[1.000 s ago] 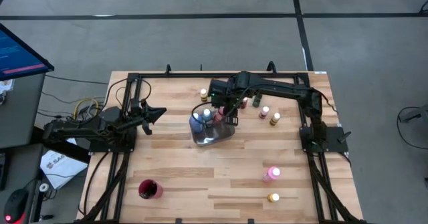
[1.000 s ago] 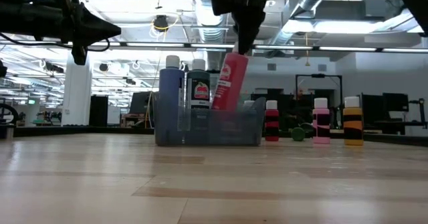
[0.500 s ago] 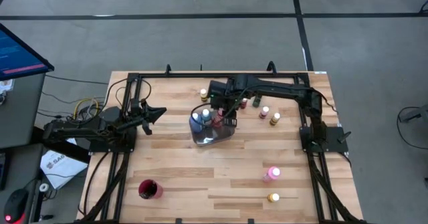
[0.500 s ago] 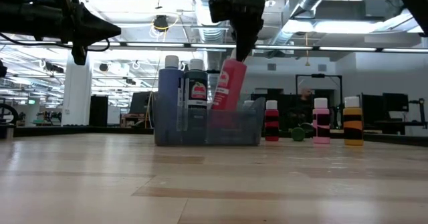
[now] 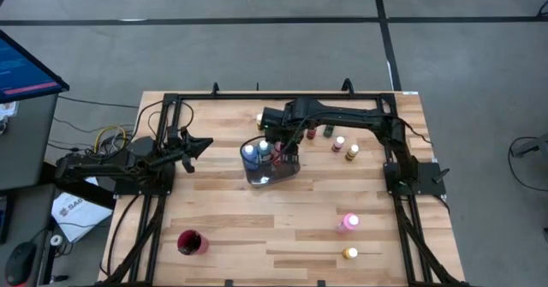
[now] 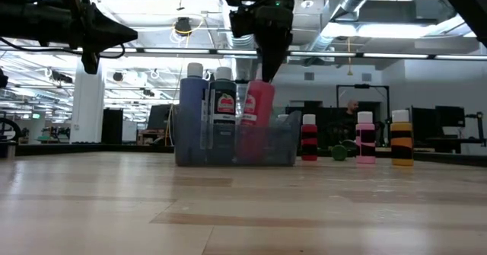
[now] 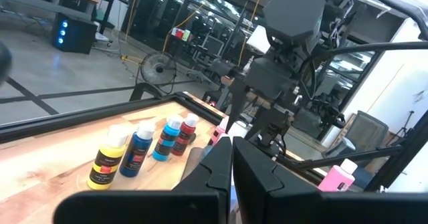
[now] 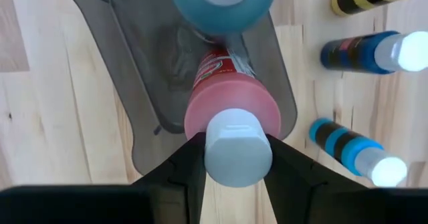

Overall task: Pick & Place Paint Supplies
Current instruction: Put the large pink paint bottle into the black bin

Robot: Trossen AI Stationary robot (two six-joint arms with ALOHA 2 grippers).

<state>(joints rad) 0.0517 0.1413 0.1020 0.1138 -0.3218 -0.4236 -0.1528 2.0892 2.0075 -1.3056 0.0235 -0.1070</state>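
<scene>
over the grey tray [image 5: 267, 177], right gripper [image 8: 231, 158] gripping pink bottle [image 8: 231, 110]

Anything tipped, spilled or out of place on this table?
One oddity: a pink bottle stands upright on the bare table, away from the others. No spills. The bottles in the tray stand upright, including the red bottle the right gripper holds by its cap.
</scene>
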